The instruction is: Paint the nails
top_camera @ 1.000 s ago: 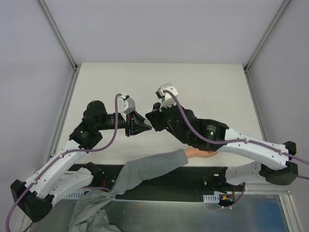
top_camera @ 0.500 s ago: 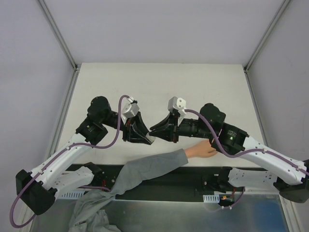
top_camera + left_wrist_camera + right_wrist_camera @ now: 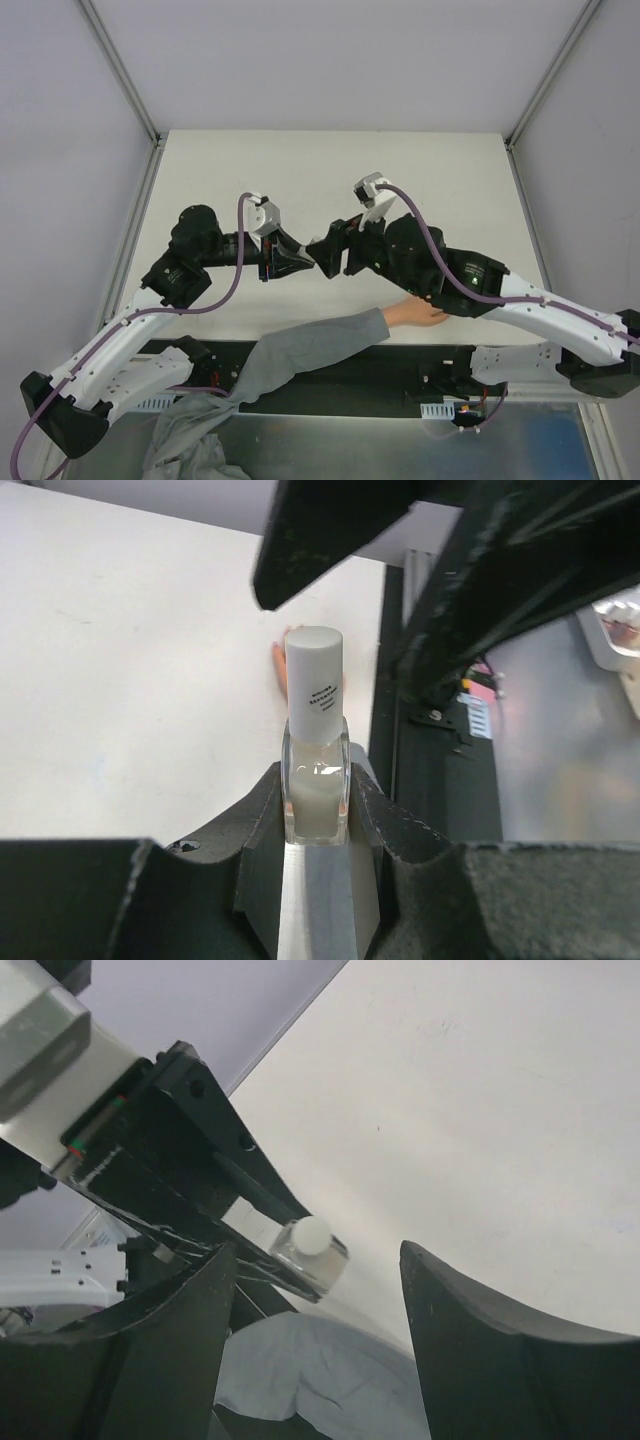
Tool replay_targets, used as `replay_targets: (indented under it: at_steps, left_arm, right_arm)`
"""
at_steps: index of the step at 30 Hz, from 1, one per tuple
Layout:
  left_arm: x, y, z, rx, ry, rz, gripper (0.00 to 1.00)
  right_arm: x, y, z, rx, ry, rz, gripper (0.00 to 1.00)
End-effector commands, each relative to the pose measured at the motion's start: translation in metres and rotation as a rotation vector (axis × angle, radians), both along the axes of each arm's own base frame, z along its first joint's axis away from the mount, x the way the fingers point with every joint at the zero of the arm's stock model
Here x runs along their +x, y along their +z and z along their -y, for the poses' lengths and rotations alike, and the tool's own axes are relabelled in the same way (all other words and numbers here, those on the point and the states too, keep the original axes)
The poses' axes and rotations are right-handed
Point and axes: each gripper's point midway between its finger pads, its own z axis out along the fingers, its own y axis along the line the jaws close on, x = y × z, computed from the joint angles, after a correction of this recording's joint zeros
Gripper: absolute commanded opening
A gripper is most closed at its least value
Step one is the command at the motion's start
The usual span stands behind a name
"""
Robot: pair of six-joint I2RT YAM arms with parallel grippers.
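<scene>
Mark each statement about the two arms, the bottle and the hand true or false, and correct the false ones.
1. The left tool grips a bottle. True.
2. The bottle's cap is off. False: the white cap is on.
3. The right tool is shut on the cap. False: it is open, facing the cap.
4. The hand, in a grey sleeve, lies at the table's near edge. True.

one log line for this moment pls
left gripper: shut on bottle | cap: on | right gripper: open, facing cap | hand: on table edge
</scene>
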Motion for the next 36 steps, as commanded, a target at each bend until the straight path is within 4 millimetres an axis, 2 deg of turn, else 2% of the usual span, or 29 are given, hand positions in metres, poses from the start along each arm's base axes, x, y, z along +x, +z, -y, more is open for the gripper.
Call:
replay_targets:
  at_steps: [1, 2, 4, 13, 16, 17, 19, 20, 21, 22, 23, 24, 25, 26, 27, 28, 29, 30, 31, 33, 35, 36]
  left_arm:
    - [0.028, 0.02, -0.01, -0.014, 0.184, 0.094, 0.0]
    - [0.029, 0.019, -0.01, -0.009, 0.191, 0.093, 0.0]
    - [0.032, 0.02, -0.012, -0.006, 0.214, 0.095, 0.0]
    - [0.03, 0.025, -0.015, -0.018, 0.227, 0.111, 0.0]
    - [0.026, 0.026, -0.015, -0.024, 0.209, 0.115, 0.0]
    - [0.024, 0.028, -0.014, -0.027, 0.195, 0.117, 0.0]
    - [0.015, 0.03, -0.012, -0.037, 0.142, 0.121, 0.0]
    - [0.012, 0.031, -0.011, -0.041, 0.124, 0.124, 0.0]
    - [0.004, 0.032, -0.009, -0.048, 0.077, 0.126, 0.0]
    - [0.001, 0.034, -0.008, -0.053, 0.055, 0.133, 0.0]
    - [-0.003, 0.034, -0.007, -0.054, 0.031, 0.131, 0.0]
    - [-0.009, 0.034, -0.007, -0.057, -0.007, 0.13, 0.0]
    - [-0.028, 0.032, -0.004, -0.058, -0.138, 0.111, 0.0]
    - [-0.045, 0.039, -0.005, -0.071, -0.24, 0.093, 0.0]
    - [-0.06, 0.041, -0.006, -0.077, -0.344, 0.067, 0.0]
    - [-0.083, 0.047, -0.013, -0.1, -0.546, 0.089, 0.0]
    - [-0.092, 0.044, -0.016, -0.084, -0.596, -0.007, 0.0]
    - [-0.095, 0.043, -0.017, -0.087, -0.62, -0.006, 0.0]
    - [-0.094, 0.046, -0.016, -0.109, -0.605, 0.042, 0.0]
    - [-0.089, 0.041, -0.013, -0.102, -0.571, 0.033, 0.0]
    - [-0.082, 0.039, -0.009, -0.084, -0.54, 0.013, 0.0]
    - [-0.079, 0.037, -0.008, -0.084, -0.524, 0.012, 0.0]
  right_arm:
    - [0.018, 0.024, 0.004, 0.045, -0.268, -0.043, 0.68]
    - [0.021, 0.016, -0.005, 0.016, -0.286, -0.046, 0.68]
    - [0.025, 0.016, -0.009, 0.019, -0.337, -0.054, 0.68]
    - [0.033, 0.015, -0.029, 0.053, -0.393, -0.071, 0.42]
    - [0.033, 0.012, -0.028, 0.055, -0.395, -0.073, 0.31]
    - [0.033, 0.012, -0.027, 0.057, -0.396, -0.071, 0.22]
    - [0.032, 0.008, -0.021, 0.047, -0.388, -0.059, 0.11]
    - [0.031, 0.011, -0.023, 0.063, -0.375, -0.047, 0.01]
    - [0.031, 0.012, -0.02, 0.041, -0.352, -0.011, 0.0]
    - [0.025, 0.004, -0.019, 0.013, -0.288, 0.003, 0.0]
    - [0.022, 0.012, -0.023, 0.034, -0.222, 0.037, 0.0]
    - [0.018, 0.008, -0.024, 0.005, -0.141, 0.081, 0.0]
    - [0.002, 0.003, -0.037, -0.041, 0.108, 0.152, 0.0]
    - [-0.017, -0.007, -0.04, -0.027, 0.29, 0.213, 0.0]
    - [-0.042, -0.014, -0.045, -0.013, 0.49, 0.24, 0.0]
    - [-0.069, -0.017, -0.044, 0.02, 0.695, 0.261, 0.0]
    - [-0.066, -0.025, -0.043, -0.001, 0.697, 0.229, 0.0]
    - [-0.067, -0.027, -0.042, -0.013, 0.726, 0.204, 0.0]
    - [-0.071, -0.025, -0.042, -0.014, 0.755, 0.196, 0.0]
    - [-0.071, -0.018, -0.042, -0.001, 0.742, 0.209, 0.0]
    - [-0.067, -0.012, -0.041, 0.014, 0.696, 0.198, 0.01]
    - [-0.061, -0.006, -0.038, 0.017, 0.648, 0.201, 0.05]
